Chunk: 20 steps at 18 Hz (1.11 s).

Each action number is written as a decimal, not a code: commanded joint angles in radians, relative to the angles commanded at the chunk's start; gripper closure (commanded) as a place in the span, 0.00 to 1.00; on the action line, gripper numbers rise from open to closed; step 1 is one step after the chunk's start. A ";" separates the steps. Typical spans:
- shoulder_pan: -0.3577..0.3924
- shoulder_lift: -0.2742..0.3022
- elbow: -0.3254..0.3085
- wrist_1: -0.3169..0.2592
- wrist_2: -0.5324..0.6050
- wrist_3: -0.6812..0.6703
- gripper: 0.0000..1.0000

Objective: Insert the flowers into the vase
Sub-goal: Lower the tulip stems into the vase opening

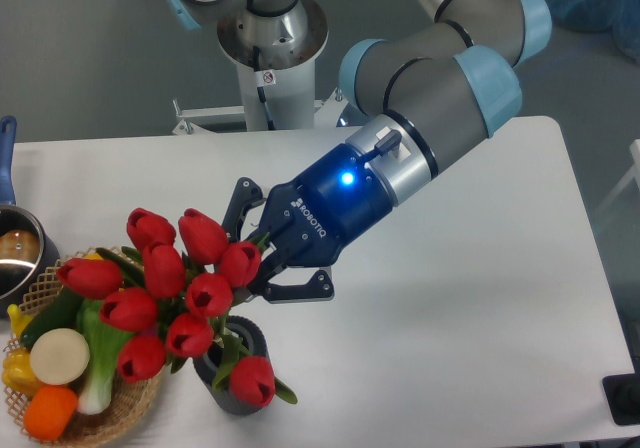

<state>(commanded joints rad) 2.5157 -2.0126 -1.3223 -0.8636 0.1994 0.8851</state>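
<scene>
The flowers (pixel 180 293), a bunch of red tulips with green stems and leaves, fan out to the left of my gripper (pixel 268 248). The gripper is shut on the green stems, with the dark fingers (pixel 300 288) around them. The buds hang over the vase (pixel 258 343), a short dark grey cylinder near the table's front edge. One bud and some leaves cover most of the vase's mouth and front. I cannot tell whether any stem ends are inside it.
A wicker basket (pixel 110 420) of toy vegetables stands at the front left, partly hidden by the tulip buds. A steel pot (pixel 15 253) with a blue handle is at the left edge. The robot's base (pixel 270 48) stands at the back of the white table (pixel 470 318).
</scene>
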 joint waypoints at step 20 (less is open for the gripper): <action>-0.003 -0.041 -0.046 0.003 0.017 0.024 0.86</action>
<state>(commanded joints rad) 2.5127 -2.0540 -1.3683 -0.8606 0.2163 0.9096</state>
